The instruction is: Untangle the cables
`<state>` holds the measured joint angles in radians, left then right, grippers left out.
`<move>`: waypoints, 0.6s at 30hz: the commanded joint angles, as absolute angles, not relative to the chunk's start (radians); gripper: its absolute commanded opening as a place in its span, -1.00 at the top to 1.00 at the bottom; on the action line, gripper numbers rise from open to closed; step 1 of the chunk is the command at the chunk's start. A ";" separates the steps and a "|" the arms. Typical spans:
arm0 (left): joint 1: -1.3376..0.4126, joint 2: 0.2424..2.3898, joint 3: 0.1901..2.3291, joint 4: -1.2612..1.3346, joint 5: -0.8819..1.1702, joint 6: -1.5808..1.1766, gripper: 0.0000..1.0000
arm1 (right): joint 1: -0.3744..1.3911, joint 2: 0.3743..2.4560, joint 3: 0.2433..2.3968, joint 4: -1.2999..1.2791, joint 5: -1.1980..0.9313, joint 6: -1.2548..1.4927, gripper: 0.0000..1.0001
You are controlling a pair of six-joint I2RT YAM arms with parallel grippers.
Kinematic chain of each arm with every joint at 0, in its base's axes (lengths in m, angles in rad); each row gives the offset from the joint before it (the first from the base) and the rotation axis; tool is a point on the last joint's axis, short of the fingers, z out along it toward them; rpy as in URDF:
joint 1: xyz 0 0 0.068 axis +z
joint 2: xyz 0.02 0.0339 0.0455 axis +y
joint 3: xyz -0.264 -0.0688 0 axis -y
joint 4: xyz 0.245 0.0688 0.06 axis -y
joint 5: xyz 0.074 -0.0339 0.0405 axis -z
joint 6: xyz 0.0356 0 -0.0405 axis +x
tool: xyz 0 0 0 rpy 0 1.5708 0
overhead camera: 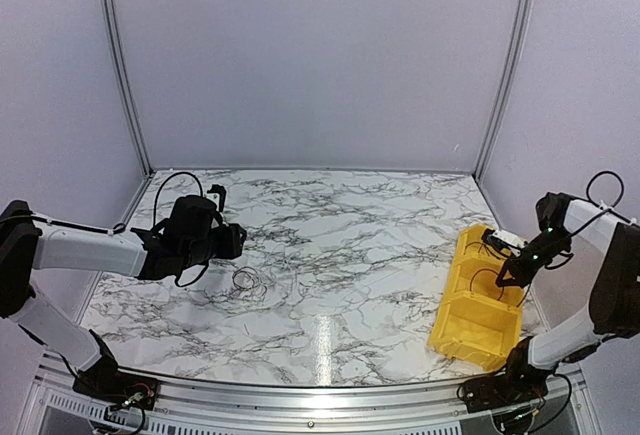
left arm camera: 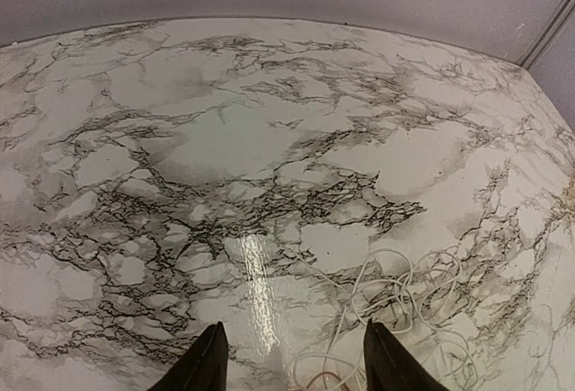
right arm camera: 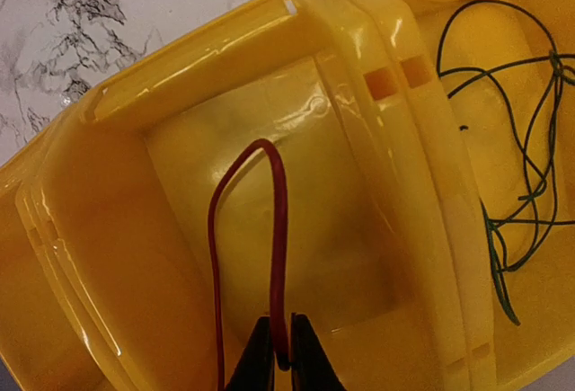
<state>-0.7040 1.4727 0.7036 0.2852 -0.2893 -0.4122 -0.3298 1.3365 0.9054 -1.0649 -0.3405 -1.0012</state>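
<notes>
Placement of the red cable (right arm camera: 279, 256) in the bin (right arm camera: 180, 94) is judged to be the step in hand. The right hand (right arm camera: 280, 355) is clenched on this cable directly above one bin compartment, and the cable forms a narrow loop over that compartment's floor. A dark cable (right arm camera: 490, 238) lies in the adjoining compartment, beyond the divider.

Lower the hand well inside the compartment before letting go. The loop should then settle short of the divider and not spring over onto the dark cable.

The left hand (left arm camera: 292, 364) is released and grasps nothing. It hangs over the worktop (left arm camera: 269, 139), well apart from the bin. White cables (left arm camera: 409, 306) lie tangled just beside it. Lift these one strand at a time.
</notes>
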 commanded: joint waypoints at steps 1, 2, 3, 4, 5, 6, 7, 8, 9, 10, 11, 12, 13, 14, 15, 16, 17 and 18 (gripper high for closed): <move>-0.703 1.480 0.688 0.268 -0.299 -0.418 -0.09 | -0.330 1.341 0.934 -1.102 -0.299 -0.999 0.69; -0.703 1.477 0.688 0.267 -0.298 -0.415 -0.09 | -0.330 1.332 0.947 -1.114 -0.302 -0.999 0.57; -0.703 1.475 0.689 0.267 -0.298 -0.413 -0.09 | -0.329 1.319 0.962 -1.127 -0.306 -0.999 0.49; -0.702 1.473 0.689 0.267 -0.300 -0.412 -0.09 | -0.330 1.305 0.983 -1.141 -0.310 -0.999 0.43; -0.702 1.469 0.690 0.267 -0.300 -0.410 -0.09 | -0.328 1.290 1.004 -1.156 -0.314 -0.999 0.35; -0.703 1.466 0.690 0.267 -0.297 -0.410 -0.10 | -0.328 1.275 1.037 -1.171 -0.320 -0.999 0.28; -0.703 1.462 0.689 0.267 -0.294 -0.407 -0.10 | -0.328 1.263 1.063 -1.186 -0.326 -0.998 0.21; -0.703 1.461 0.689 0.266 -0.289 -0.405 -0.11 | -0.326 1.251 1.088 -1.194 -0.336 -0.992 0.20; -0.702 1.459 0.689 0.265 -0.282 -0.405 -0.12 | -0.321 1.245 1.115 -1.203 -0.348 -0.985 0.18; -0.703 1.458 0.688 0.262 -0.275 -0.407 -0.12 | -0.313 1.241 1.141 -1.210 -0.364 -0.978 0.18; -0.703 1.456 0.686 0.259 -0.267 -0.410 -0.13 | -0.296 1.239 1.165 -1.213 -0.381 -0.964 0.17; -0.703 1.454 0.682 0.255 -0.260 -0.414 -0.13 | -0.279 1.238 1.186 -1.212 -0.399 -0.947 0.17; -0.703 1.451 0.678 0.251 -0.256 -0.419 -0.13 | -0.255 1.238 1.199 -1.204 -0.416 -0.927 0.16; -0.703 1.450 0.673 0.248 -0.249 -0.422 -0.14 | -0.230 1.238 1.209 -1.189 -0.432 -0.904 0.16; -0.703 1.447 0.669 0.242 -0.245 -0.426 -0.14 | -0.197 1.238 1.212 -1.172 -0.451 -0.871 0.16; -0.703 1.445 0.664 0.236 -0.241 -0.428 -0.13 | -0.164 1.240 1.212 -1.147 -0.467 -0.845 0.16; -0.703 1.445 0.662 0.226 -0.238 -0.432 -0.14 | -0.132 1.243 1.211 -1.119 -0.480 -0.820 0.16; -0.703 1.446 0.662 0.211 -0.233 -0.434 -0.13 | -0.093 1.249 1.209 -1.088 -0.492 -0.795 0.17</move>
<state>-0.7040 1.4704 0.6827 0.2760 -0.2611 -0.4213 -0.1986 1.2400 1.1934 -1.1534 -0.4019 -0.9108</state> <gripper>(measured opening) 0.567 0.419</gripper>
